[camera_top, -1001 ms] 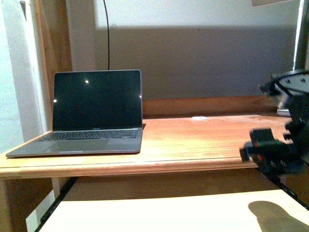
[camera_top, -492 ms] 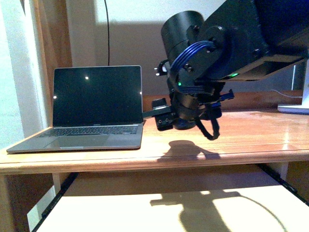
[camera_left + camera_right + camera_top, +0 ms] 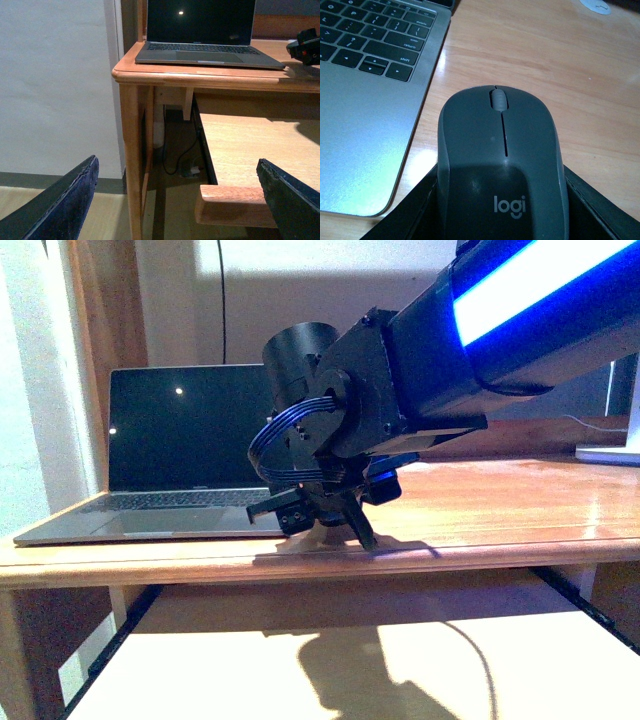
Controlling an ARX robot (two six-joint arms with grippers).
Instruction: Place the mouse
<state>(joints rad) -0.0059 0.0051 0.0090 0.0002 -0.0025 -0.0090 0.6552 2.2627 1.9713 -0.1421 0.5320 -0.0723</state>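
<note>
Clearly, the right tool (image 3: 320, 522) is clamped on the mouse (image 3: 501, 165), marked "logi", low over the counter (image 3: 580, 80). The laptop (image 3: 365, 100) sits at its nine o'clock. The left tool (image 3: 182, 200) is spread apart.

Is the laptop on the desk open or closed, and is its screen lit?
Open: the laptop has its lid upright behind the keyboard. The screen looks black, apart from small glints.

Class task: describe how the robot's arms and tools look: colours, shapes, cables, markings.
The right arm is black and boxy, with a bright blue-white strip, a round black joint housing and a looped blue ribbon cable. The right tool has black fingers. The left tool shows two dark wedge-shaped fingers.
</note>
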